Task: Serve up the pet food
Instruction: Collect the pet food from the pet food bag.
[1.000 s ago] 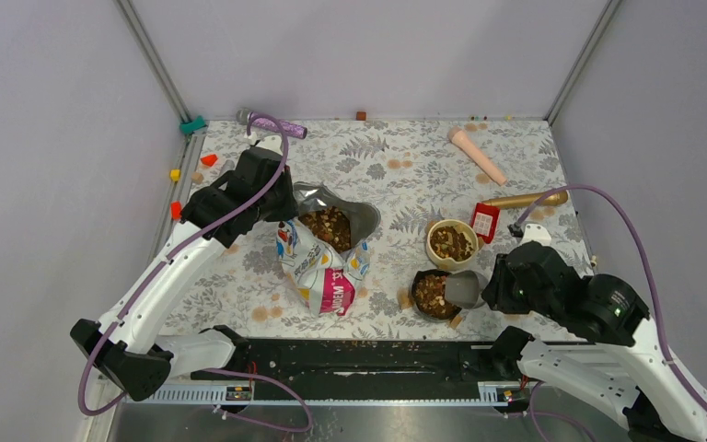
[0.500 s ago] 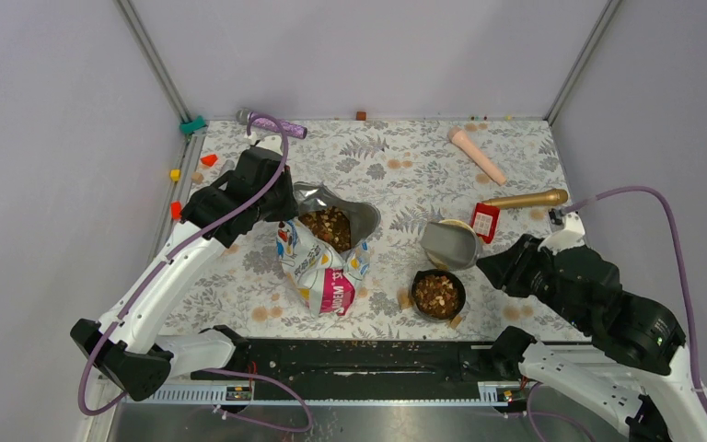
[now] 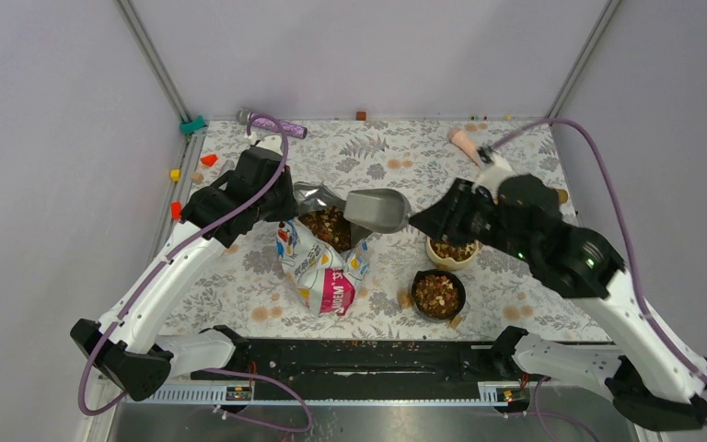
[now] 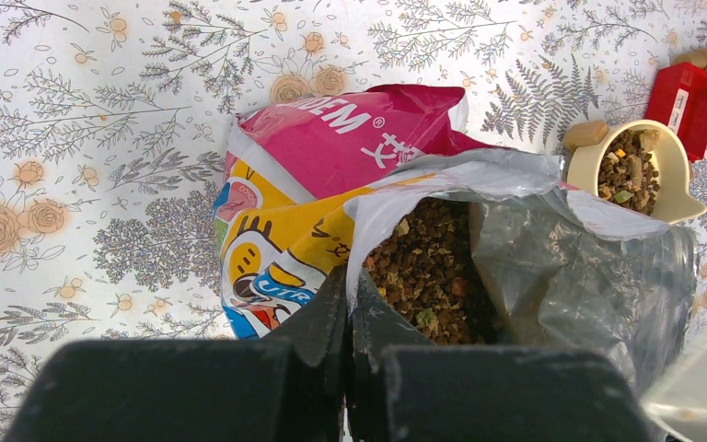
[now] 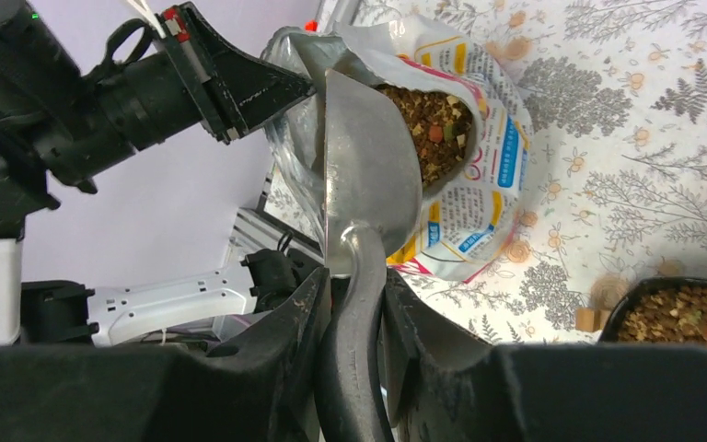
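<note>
The pet food [image 3: 329, 226] fills an open, colourful bag [image 3: 324, 276] standing mid-table. My left gripper [image 3: 283, 204] is shut on the bag's silver rim, pinching it at the left side of the mouth [image 4: 348, 285]; brown kibble [image 4: 423, 267] shows just beyond the fingers. My right gripper [image 5: 354, 295] is shut on the handle of a metal scoop [image 5: 368, 166], whose empty bowl hangs over the right edge of the bag mouth [image 3: 377, 210]. A cream bowl [image 3: 434, 253] and a black bowl [image 3: 438, 295] to the right both hold kibble.
A peach cone [image 3: 465, 140] lies at the back right, and a purple tool [image 3: 272, 122] at the back left. Small coloured blocks [image 3: 208, 159] sit along the left edge. A red box [image 4: 695, 97] stands beside the cream bowl. Loose tan bits [image 3: 403, 299] lie near the black bowl.
My right arm carried the scoop from the black bowl, past the cream bowl, up and left to the bag mouth. The left gripper kept its hold on the rim.
</note>
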{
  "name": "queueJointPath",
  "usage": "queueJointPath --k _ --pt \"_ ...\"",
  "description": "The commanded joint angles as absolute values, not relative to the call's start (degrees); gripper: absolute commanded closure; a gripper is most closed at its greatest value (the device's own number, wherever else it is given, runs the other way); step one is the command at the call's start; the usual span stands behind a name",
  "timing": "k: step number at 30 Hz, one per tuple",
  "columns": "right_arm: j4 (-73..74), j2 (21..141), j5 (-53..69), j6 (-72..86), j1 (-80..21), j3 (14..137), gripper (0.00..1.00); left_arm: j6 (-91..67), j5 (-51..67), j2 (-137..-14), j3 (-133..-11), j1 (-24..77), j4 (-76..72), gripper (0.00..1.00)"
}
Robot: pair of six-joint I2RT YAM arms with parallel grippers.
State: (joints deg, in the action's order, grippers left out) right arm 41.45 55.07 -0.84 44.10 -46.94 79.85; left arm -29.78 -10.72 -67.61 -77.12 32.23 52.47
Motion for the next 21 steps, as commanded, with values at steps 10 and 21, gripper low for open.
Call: queueJointPath --k 10,21 --pt "64.4 86.8 -7.7 31.8 -50.9 106.0 1.0 -28.6 -10.7 -68.0 -78.1 32.0 52.0 1.0" --pt "55.3 100.1 -7.9 36.8 -54.0 105.5 1.0 -28.5 -11.2 -67.7 -78.0 32.0 52.0 1.0"
